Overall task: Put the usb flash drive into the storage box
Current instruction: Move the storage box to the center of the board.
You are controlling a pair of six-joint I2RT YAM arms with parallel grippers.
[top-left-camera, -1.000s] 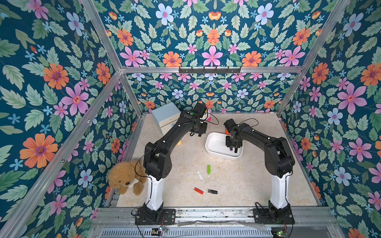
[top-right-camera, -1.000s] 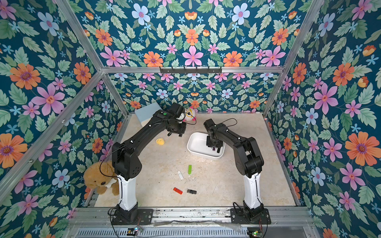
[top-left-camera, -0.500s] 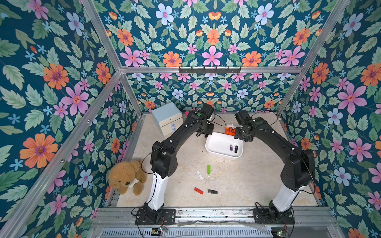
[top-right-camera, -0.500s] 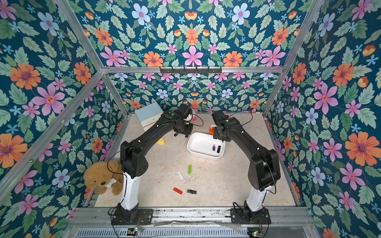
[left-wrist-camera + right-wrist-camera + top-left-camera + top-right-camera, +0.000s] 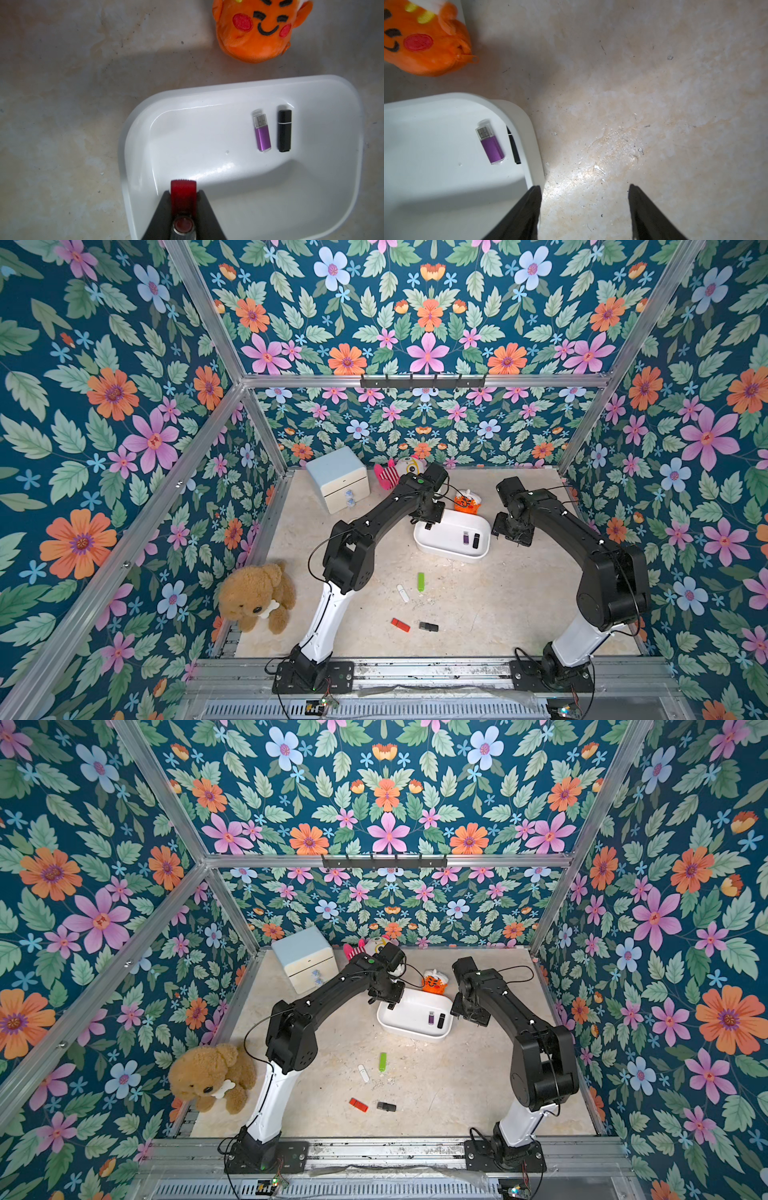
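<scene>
The left arm (image 5: 376, 512) stands with its white lower link rising from its base, elbow bent high, black forearm reaching toward the back and inward, wrist turned down. The left gripper (image 5: 184, 192) points down at a slight tilt, jaws pinched on a red flash drive (image 5: 183, 186) that sticks out past the fingertips. The right arm (image 5: 569, 522) takes a roughly mirrored pose: elbow high on its own side, forearm reaching back and inward, wrist down. The right gripper (image 5: 584, 187) faces down, jaws spread wide. In both top views the two grippers are well apart.
</scene>
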